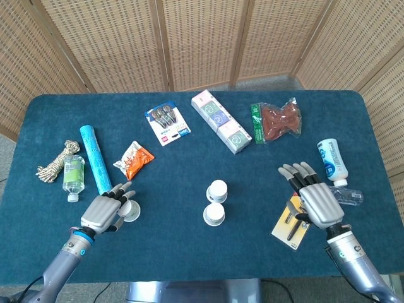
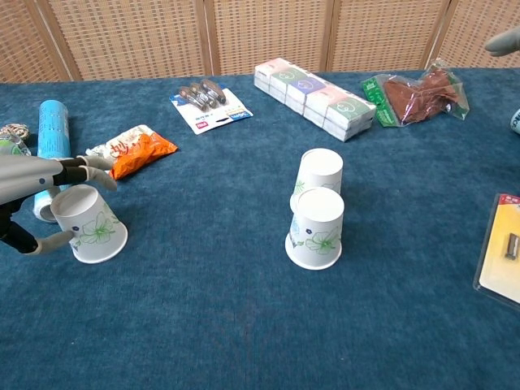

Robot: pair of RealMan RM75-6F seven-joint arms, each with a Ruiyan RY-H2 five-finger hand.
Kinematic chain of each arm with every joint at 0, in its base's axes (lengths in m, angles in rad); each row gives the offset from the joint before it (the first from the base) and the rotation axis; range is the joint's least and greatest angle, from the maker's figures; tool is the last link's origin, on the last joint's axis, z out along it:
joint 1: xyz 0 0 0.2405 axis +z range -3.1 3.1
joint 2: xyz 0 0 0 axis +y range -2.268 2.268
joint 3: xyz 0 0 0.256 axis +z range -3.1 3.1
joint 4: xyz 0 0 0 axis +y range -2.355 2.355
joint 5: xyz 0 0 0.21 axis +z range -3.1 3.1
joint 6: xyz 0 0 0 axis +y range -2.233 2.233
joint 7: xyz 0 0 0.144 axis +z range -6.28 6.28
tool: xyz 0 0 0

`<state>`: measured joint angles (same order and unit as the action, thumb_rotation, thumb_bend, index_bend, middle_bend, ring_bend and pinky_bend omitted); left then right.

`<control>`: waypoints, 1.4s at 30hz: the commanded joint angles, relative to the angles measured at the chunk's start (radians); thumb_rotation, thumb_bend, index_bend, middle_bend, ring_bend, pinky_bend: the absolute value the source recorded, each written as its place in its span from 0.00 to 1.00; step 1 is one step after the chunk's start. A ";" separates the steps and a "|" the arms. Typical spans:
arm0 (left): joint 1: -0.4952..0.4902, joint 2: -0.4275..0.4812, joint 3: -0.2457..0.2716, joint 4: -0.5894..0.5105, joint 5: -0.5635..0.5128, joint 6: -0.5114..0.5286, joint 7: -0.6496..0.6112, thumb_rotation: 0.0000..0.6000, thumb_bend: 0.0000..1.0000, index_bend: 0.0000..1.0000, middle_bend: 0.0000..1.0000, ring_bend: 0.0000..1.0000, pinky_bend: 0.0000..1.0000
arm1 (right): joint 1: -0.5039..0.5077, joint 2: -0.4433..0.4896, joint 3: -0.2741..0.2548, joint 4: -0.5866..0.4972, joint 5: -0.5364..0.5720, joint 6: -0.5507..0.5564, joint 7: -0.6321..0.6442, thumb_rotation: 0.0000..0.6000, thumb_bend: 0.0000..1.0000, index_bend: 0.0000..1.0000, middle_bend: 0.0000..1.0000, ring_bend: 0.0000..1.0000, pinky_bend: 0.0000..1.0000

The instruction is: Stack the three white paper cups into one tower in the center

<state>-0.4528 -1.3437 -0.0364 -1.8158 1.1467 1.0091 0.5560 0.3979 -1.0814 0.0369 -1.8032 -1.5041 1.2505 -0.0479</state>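
Three white paper cups with green flower prints stand upside down on the blue table. Two are close together at the center, the far cup [image 1: 218, 188] [image 2: 321, 173] right behind the near cup [image 1: 214, 214] [image 2: 318, 228]. The third cup [image 1: 131, 211] [image 2: 89, 224] stands at the left. My left hand [image 1: 106, 212] [image 2: 32, 191] brackets this cup: fingers [image 2: 81, 169] reach over its top and the thumb [image 2: 50, 241] lies by its near side, with no firm grip visible. My right hand [image 1: 312, 197] hovers open at the right, fingers spread, far from the cups; in the chest view only a fingertip of it [image 2: 504, 41] shows.
A blue tube [image 1: 95, 158], an orange snack packet [image 1: 132, 159], a rope [image 1: 57, 161] and a small bottle [image 1: 72, 175] lie near the left cup. A razor pack [image 1: 167, 124], tissue packs [image 1: 221, 121] and a red snack bag [image 1: 278, 120] sit at the back. A yellow card [image 1: 289, 222] and bottles [image 1: 332, 161] lie at the right.
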 commanded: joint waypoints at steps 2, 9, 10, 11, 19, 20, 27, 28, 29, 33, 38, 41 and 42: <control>-0.005 -0.015 0.007 0.017 0.021 0.008 -0.024 1.00 0.49 0.24 0.03 0.03 0.40 | -0.003 0.000 0.002 -0.001 0.001 -0.002 0.000 1.00 0.48 0.02 0.03 0.00 0.00; -0.013 -0.023 0.013 0.031 0.040 0.020 -0.053 1.00 0.49 0.35 0.17 0.17 0.51 | -0.011 -0.001 0.004 0.002 0.000 -0.004 0.005 1.00 0.48 0.02 0.03 0.00 0.00; -0.013 -0.025 0.014 0.033 0.043 0.022 -0.056 1.00 0.49 0.36 0.17 0.17 0.51 | -0.012 -0.001 0.005 0.003 0.000 -0.004 0.006 1.00 0.48 0.02 0.03 0.00 0.00; -0.014 -0.028 0.013 0.034 0.047 0.025 -0.061 1.00 0.49 0.37 0.18 0.18 0.52 | -0.014 -0.001 0.005 0.003 0.000 -0.003 0.008 1.00 0.48 0.02 0.03 0.00 0.00; -0.042 0.006 -0.015 -0.035 0.087 0.010 -0.151 1.00 0.49 0.36 0.18 0.19 0.52 | -0.020 0.005 0.010 0.009 0.009 -0.011 0.015 1.00 0.48 0.01 0.03 0.00 0.00; -0.047 0.015 -0.020 -0.048 0.093 0.007 -0.160 1.00 0.49 0.36 0.18 0.19 0.52 | -0.021 0.006 0.012 0.009 0.008 -0.010 0.015 1.00 0.48 0.01 0.03 0.00 0.00; -0.106 0.038 -0.074 -0.123 0.120 -0.016 -0.195 1.00 0.49 0.36 0.18 0.19 0.52 | -0.028 0.014 0.009 -0.001 -0.014 -0.002 0.017 1.00 0.48 0.01 0.03 0.00 0.00; -0.115 0.035 -0.081 -0.129 0.121 -0.018 -0.191 1.00 0.49 0.36 0.18 0.19 0.52 | -0.030 0.016 0.006 -0.003 -0.017 -0.002 0.015 1.00 0.48 0.01 0.03 0.00 0.00; -0.124 0.032 -0.089 -0.134 0.120 -0.020 -0.188 1.00 0.49 0.36 0.18 0.19 0.52 | -0.032 0.017 0.004 -0.005 -0.021 -0.001 0.013 1.00 0.48 0.01 0.03 0.00 0.00; -0.174 0.003 -0.125 -0.143 0.092 -0.045 -0.182 1.00 0.49 0.36 0.18 0.18 0.52 | -0.043 0.023 -0.003 -0.011 -0.039 0.011 0.010 1.00 0.48 0.01 0.03 0.00 0.00; -0.239 -0.048 -0.161 -0.128 0.051 -0.075 -0.163 1.00 0.49 0.37 0.18 0.18 0.50 | -0.057 0.029 -0.010 -0.011 -0.070 0.037 0.026 1.00 0.47 0.01 0.03 0.00 0.00; -0.277 -0.087 -0.183 -0.105 0.022 -0.081 -0.144 1.00 0.49 0.37 0.17 0.17 0.50 | -0.066 0.035 -0.014 -0.007 -0.086 0.051 0.035 1.00 0.46 0.01 0.03 0.00 0.00; -0.291 -0.101 -0.192 -0.096 0.007 -0.083 -0.139 1.00 0.49 0.37 0.17 0.17 0.50 | -0.070 0.037 -0.016 -0.006 -0.090 0.056 0.038 1.00 0.47 0.01 0.03 0.00 0.00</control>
<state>-0.7224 -1.4231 -0.2120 -1.9277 1.1751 0.9330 0.4049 0.3310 -1.0465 0.0228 -1.8106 -1.5914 1.3033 -0.0125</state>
